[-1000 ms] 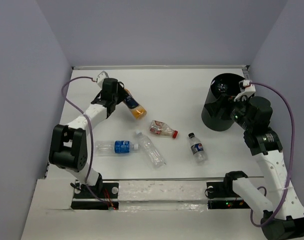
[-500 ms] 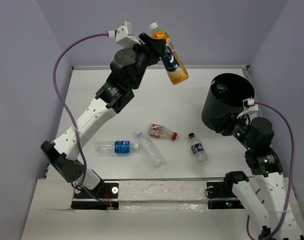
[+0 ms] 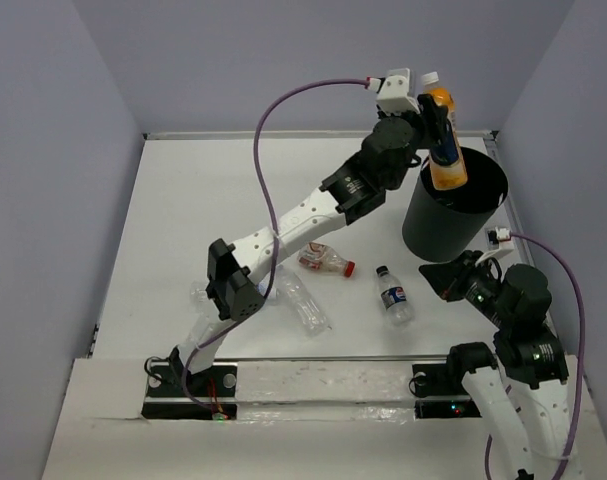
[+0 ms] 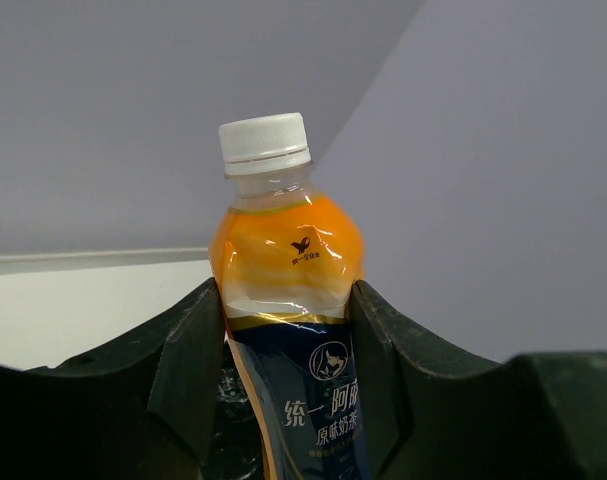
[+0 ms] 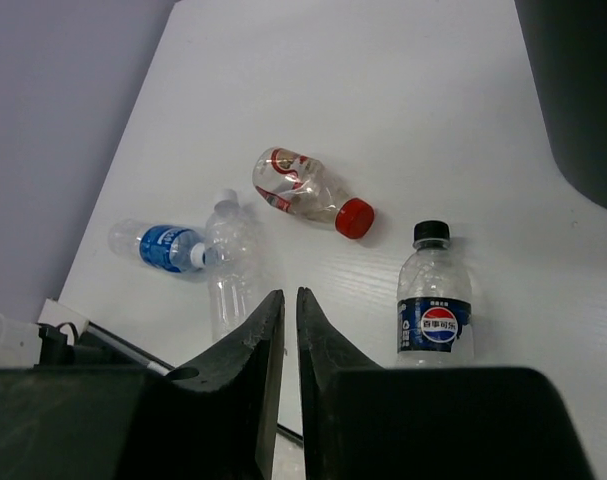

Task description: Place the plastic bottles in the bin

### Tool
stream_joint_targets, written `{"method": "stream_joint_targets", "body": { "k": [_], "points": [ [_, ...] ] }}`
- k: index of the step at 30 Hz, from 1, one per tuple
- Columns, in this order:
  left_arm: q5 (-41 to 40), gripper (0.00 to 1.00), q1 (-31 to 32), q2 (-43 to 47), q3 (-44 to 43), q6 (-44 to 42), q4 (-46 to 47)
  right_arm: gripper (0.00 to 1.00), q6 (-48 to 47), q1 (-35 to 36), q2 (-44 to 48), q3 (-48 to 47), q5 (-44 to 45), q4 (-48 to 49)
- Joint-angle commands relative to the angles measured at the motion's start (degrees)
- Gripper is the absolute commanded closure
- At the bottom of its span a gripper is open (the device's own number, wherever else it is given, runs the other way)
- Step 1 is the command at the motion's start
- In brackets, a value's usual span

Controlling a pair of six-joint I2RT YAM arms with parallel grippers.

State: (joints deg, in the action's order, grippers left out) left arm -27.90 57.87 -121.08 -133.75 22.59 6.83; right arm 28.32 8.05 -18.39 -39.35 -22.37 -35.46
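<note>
Hanging over the bin (image 3: 453, 228) — orange-liquid bottle (image 4: 283, 250) pinched in the left tool (image 4: 288, 360); right tool (image 5: 284, 330) closed, empty.

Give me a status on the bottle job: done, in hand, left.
Done: nothing confirmed; the inside of the bin is too dark to see. In hand: the left claw holds the orange-drink bottle at the bin's mouth, not yet released. Left: four lie on the table: red-capped bottle, black-capped bottle, blue-labelled bottle, unlabelled bottle. The right claw is shut, empty.

The white table (image 3: 203, 210) bears the bin (image 3: 438, 228), red-capped bottle (image 3: 326, 262), black-capped bottle (image 3: 393, 296), unlabelled bottle (image 3: 305, 303) and blue-labelled bottle (image 5: 161, 246).
</note>
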Motion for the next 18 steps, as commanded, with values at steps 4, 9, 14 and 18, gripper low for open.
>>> {"method": "stream_joint_targets", "body": {
  "k": [4, 9, 14, 18],
  "points": [
    [-3.9, 0.92, 2.8, -6.7, -7.4, -5.9, 15.6, 0.83, 0.2, -0.1, 3.2, 0.0, -3.8, -3.7],
    [-4.5, 0.83, 4.1, -11.8, -9.3, -10.2, 20.8, 0.83, -0.7, -0.1, 4.0, -1.0, -3.6, -5.1],
    [-4.1, 0.19, 4.4, -13.8, -10.6, -11.1, 21.5, 0.63, -0.6, -0.1, 4.0, -1.1, -2.9, -5.3],
    [-3.5, 0.02, 4.4, -9.5, -7.9, -15.5, 19.6, 0.34, -0.3, -0.1, 2.0, -0.9, -2.2, -5.0]
  ]
}}
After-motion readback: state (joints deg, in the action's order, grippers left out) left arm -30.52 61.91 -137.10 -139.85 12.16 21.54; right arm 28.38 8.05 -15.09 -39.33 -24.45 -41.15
